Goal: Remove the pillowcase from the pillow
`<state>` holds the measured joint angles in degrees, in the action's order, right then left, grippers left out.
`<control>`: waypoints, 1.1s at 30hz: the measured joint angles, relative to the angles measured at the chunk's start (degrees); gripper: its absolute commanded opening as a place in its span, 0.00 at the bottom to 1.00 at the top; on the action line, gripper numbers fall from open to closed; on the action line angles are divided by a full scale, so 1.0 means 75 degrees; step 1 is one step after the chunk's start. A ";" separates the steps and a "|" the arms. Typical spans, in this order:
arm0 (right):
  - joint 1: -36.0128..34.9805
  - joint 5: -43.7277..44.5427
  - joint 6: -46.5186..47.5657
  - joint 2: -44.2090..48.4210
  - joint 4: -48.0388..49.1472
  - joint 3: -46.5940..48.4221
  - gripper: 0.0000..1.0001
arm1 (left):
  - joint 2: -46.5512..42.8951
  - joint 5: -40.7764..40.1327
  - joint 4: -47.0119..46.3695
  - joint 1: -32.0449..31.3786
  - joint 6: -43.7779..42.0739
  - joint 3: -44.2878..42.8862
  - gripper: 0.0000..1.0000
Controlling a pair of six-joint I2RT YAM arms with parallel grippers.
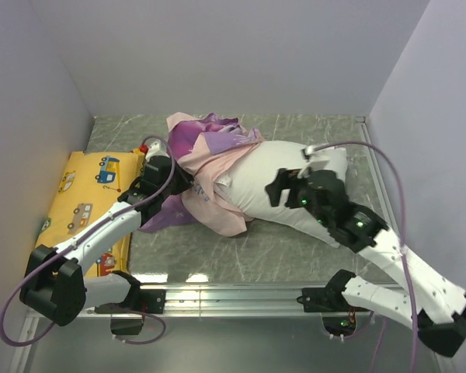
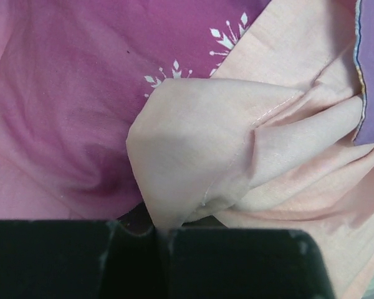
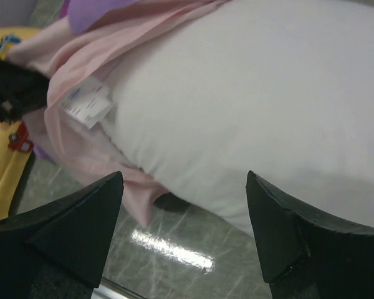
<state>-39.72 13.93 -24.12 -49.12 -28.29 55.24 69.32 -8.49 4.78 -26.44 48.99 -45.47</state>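
We see the pillow [image 1: 283, 155] lying across the middle of the table [image 1: 295, 249], its plump white body reaching toward the right edge and most of it bare. The pillowcase [image 1: 210, 148] is bunched up over the pillow's left end. Its purple printed side is heaped toward the far edge, and its paler pink inside spills over the white and down onto the table on the near side. From the right wrist we can make out a small white tag [image 3: 87, 103] with blue print at the pillow's edge, right where the pink cloth begins. The left gripper [image 1: 161, 167] sits at the left side of the bunched cloth. In its own camera we find its fingers [image 2: 62, 255] pressed together with a fold of the pale pink lining pinched between them. The fold rises out of the seam where the two pads meet, and behind it lies darker pink cloth printed with white snowflakes. The right gripper [image 1: 282, 186] hangs over the middle of the pillow, toward its near side. Its two dark fingers [image 3: 81, 230] stand spread wide apart with nothing between them, and in the wrist view we see the white pillow and a strip of shiny grey table through the gap. We cannot tell whether the fingertips touch the pillow. A yellow cushion [image 1: 89, 194] printed with little vehicles lies along the left edge of the table, partly under the left arm and just beside the purple cloth.
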 measured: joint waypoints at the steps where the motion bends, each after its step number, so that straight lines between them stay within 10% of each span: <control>1: -0.0373 0.0117 0.0015 -0.0236 0.0073 -0.0003 0.91 | 0.0006 -0.0041 -0.0029 -0.0035 0.0003 0.0003 0.00; 7: -0.1338 0.0790 0.0087 -0.2908 0.0731 -0.0006 0.91 | 0.0093 -0.0198 -0.0131 -0.0216 0.0003 0.0003 0.01; 10: -0.1276 0.1259 -0.0029 -0.4290 0.0778 -0.0006 0.55 | 0.0093 -0.0201 -0.0015 -0.0242 -0.0020 -0.0026 0.07; 11: -0.1212 0.1320 -0.0102 -0.4564 0.0801 -0.0006 0.17 | 0.0093 -0.0201 0.0090 -0.0259 -0.0032 -0.0047 0.12; 13: -0.1040 0.1349 -0.0227 -0.4695 0.0868 -0.0012 0.00 | 0.0090 -0.0195 0.0274 -0.0294 -0.0105 -0.0131 0.37; 16: -0.0618 0.1084 -0.0329 -0.4319 0.0994 -0.0050 0.00 | 0.0079 -0.0201 0.0574 -0.0332 -0.0332 -0.0443 0.71; 19: 0.0102 0.0667 -0.0323 -0.3719 0.1037 -0.0128 0.00 | 0.0029 -0.0303 0.0868 -0.0338 -0.0475 -0.0892 0.82; 33: 0.1574 -0.1014 -0.0111 -0.3319 0.0321 0.0335 0.00 | -0.1816 -0.0417 0.0723 -0.0577 -0.0152 0.1209 0.86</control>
<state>-27.92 6.33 -24.95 -74.02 -25.89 57.76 55.70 -11.62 10.20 -30.76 47.86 -36.40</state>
